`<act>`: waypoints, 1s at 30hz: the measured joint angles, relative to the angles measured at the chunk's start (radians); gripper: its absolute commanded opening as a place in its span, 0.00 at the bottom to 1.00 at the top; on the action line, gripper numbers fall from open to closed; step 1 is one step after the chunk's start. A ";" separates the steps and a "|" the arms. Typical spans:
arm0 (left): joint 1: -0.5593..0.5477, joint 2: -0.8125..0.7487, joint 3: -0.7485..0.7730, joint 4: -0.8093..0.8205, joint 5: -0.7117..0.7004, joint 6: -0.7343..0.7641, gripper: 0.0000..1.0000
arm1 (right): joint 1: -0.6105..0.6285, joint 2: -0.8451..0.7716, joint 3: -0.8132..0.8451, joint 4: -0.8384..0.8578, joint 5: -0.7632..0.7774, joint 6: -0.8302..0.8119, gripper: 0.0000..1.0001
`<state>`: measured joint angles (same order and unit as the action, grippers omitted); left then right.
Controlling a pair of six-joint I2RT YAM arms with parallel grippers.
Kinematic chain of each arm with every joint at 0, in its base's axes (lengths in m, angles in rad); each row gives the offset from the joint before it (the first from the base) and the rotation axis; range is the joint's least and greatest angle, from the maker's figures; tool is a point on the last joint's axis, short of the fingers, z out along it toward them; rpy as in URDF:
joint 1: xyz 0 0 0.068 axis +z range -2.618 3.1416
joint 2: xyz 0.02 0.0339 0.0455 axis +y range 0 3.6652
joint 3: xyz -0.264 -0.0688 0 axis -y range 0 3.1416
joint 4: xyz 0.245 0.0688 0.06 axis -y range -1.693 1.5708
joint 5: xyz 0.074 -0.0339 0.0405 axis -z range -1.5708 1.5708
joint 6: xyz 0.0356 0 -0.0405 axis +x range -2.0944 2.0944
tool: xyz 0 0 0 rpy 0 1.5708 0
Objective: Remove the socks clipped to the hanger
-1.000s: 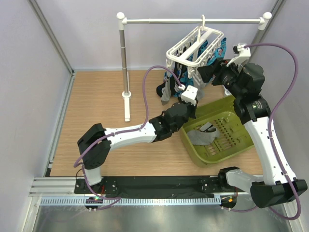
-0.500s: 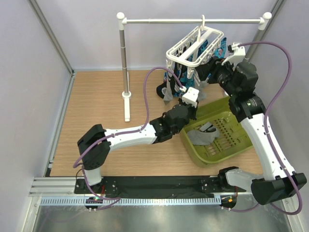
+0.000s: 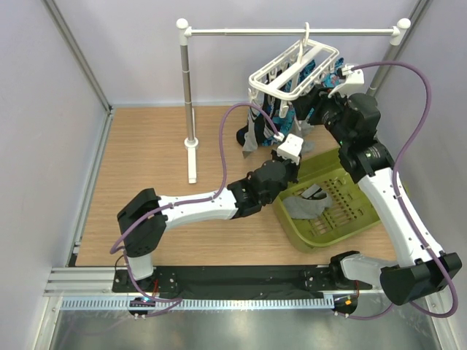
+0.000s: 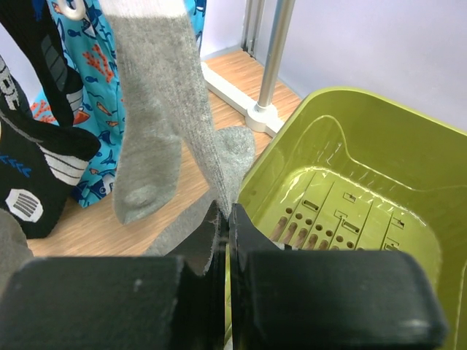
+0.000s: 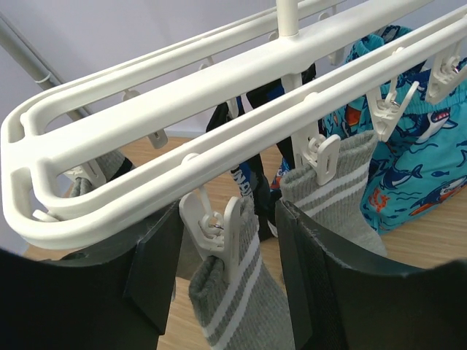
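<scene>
Left wrist view: the left gripper (image 4: 225,219) is clamped shut on a grey sock (image 4: 230,153), just beside the basket (image 4: 350,168) rim. Right wrist view: the right gripper (image 5: 230,244) is open, its jaws flanking a peg (image 5: 219,226) that holds a striped sock (image 5: 237,313) under the hanger (image 5: 182,95). Only the top view shows a loose sock (image 3: 306,208) in the basket.

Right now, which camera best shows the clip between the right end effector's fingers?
The right wrist view: the clip sits close up, pinching a grey striped sock under the hanger. The top view leaves it too small to find; the left wrist view misses it.
</scene>
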<state>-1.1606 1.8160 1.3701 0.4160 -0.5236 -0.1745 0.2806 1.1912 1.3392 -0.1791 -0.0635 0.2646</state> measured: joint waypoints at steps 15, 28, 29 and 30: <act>-0.005 0.000 0.000 -0.001 -0.008 0.000 0.00 | 0.025 -0.002 -0.060 0.085 0.078 0.003 0.01; -0.008 -0.009 -0.015 -0.001 -0.018 -0.003 0.00 | 0.025 -0.009 -0.060 0.089 0.077 0.003 0.01; -0.009 -0.011 -0.021 -0.001 -0.019 -0.004 0.00 | 0.025 -0.011 -0.060 0.088 0.077 0.003 0.01; -0.009 -0.013 -0.024 -0.001 -0.019 -0.005 0.00 | 0.025 -0.013 -0.060 0.088 0.077 0.003 0.01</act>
<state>-1.1694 1.8030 1.3460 0.4152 -0.5423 -0.1791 0.3058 1.1778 1.2797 -0.0914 0.0132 0.2680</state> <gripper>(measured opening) 0.016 0.301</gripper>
